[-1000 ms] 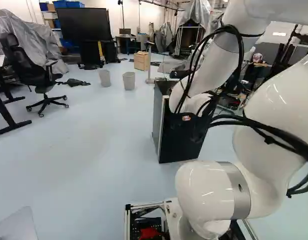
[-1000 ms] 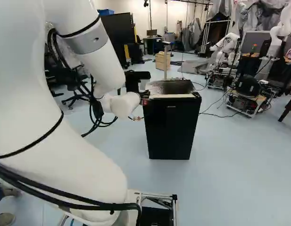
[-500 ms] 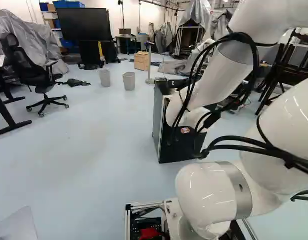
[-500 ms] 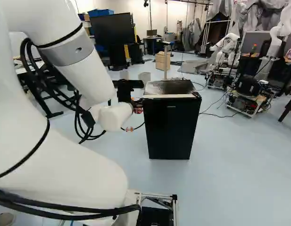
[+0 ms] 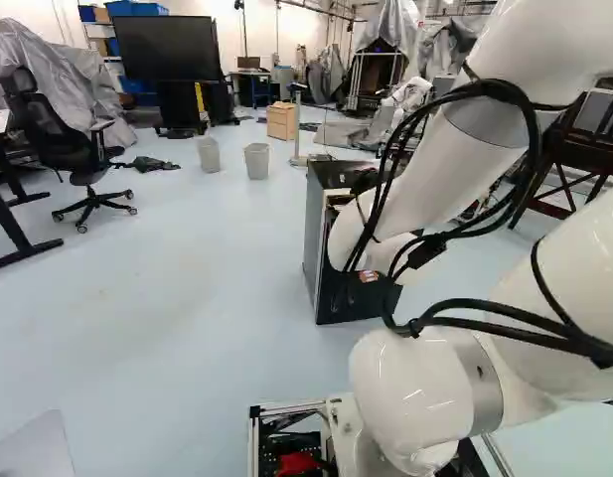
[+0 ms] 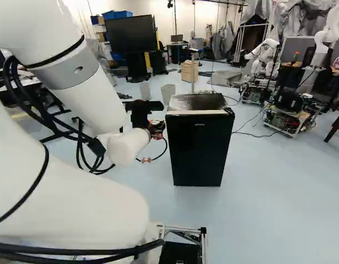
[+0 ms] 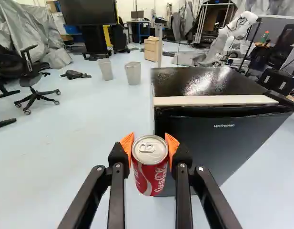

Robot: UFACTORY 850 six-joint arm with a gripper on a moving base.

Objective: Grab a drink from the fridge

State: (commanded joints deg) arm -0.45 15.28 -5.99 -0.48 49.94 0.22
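in the left base view the arm [image 5: 425,189] has swung over against its foot joint within the last second, its lower links sinking toward that joint, while the fridge [image 5: 314,238] and the room keep their places, so the base has not driven or turned. from this side the claw is hidden behind the wrist, and its grip can't be read. in the right base view the change is plainer: the wrist, which was up by the fridge's top edge, has slid away to the side and a little down, and now stands off beside the cabinet. the door looks closed, or close to it. in the wrist view the claw [image 7: 149,141] is clamped on a red drink can [image 7: 150,177], one orange pad [image 7: 127,147] on each side of its upper part; the can hangs roughly upright out in front of the fridge, ahead of the open floor [image 7: 80,157]. so the drink is out and moving with the arm, and the grab itself seems done. what's left, i'd judge, is carrying it clear without knocking the cabinet or letting the smooth can slip.
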